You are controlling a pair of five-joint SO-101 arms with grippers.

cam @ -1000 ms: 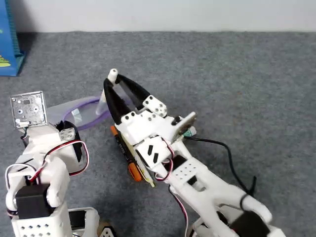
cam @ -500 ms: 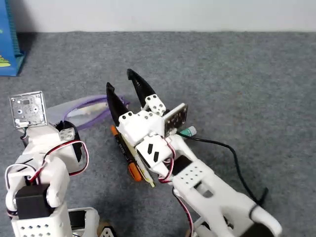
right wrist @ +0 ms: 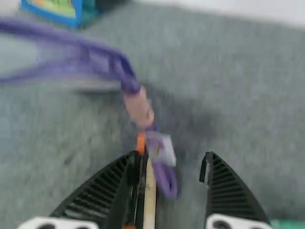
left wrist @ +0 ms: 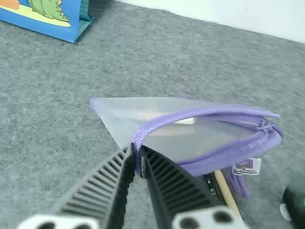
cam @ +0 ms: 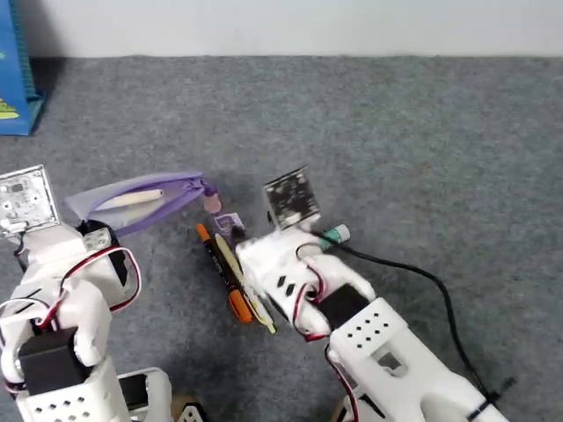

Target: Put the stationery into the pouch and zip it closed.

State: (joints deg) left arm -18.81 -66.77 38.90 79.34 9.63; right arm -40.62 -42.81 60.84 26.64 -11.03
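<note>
High view: pouch (cam: 141, 200) hangs open above grey table (cam: 422, 132), pale pen (cam: 132, 200) inside; orange marker (cam: 222, 268) just beside R arm.
L wrist view: left gripper (left wrist: 137, 155) pinches pouch's purple zip edge.
R wrist view: right gripper (right wrist: 169, 164) spread over marker, pouch tag (right wrist: 159, 148) btwn its fingers.

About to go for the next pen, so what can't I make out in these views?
High view: the right arm covers most of the green-capped item.
Left wrist view: the pouch's cloudy wall hazes its contents, and the pouch hides most of the pens.
Right wrist view: the pens run off the edge beside the right tool.
</note>
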